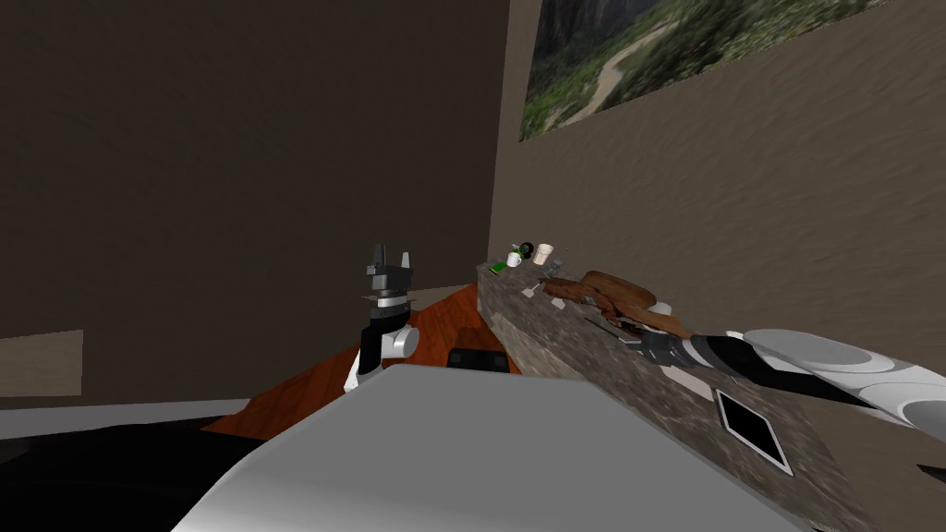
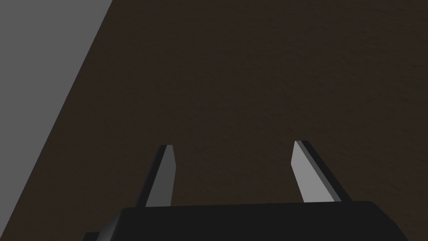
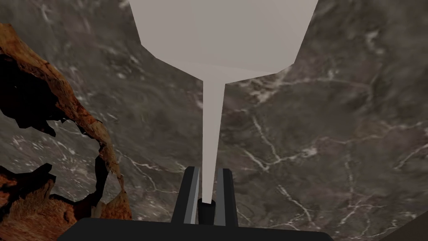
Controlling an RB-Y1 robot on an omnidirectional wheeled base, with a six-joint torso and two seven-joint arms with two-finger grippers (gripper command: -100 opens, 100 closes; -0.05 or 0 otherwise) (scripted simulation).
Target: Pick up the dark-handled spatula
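Note:
The spatula [image 3: 211, 108] has a pale broad blade, a thin pale shaft and a dark handle end. My right gripper [image 3: 207, 186] is shut on it where the shaft meets the dark handle. It points out over the dark marbled counter [image 3: 326, 125]; whether the blade touches the stone I cannot tell. In the head view my right gripper [image 1: 649, 343] reaches across the counter [image 1: 554, 346], next to a jagged brown object [image 1: 612, 293]. My left gripper [image 1: 391, 256] is raised over the floor, left of the counter, its fingers [image 2: 162, 175] open and holding nothing.
The jagged brown object [image 3: 46, 88] lies close beside my right gripper. At the counter's far end stand small cups [image 1: 542, 252] and a green item [image 1: 499, 267]. A white-framed black square [image 1: 753, 425] is set in the counter's near part. Red-brown floor [image 1: 434, 323] lies left of the counter.

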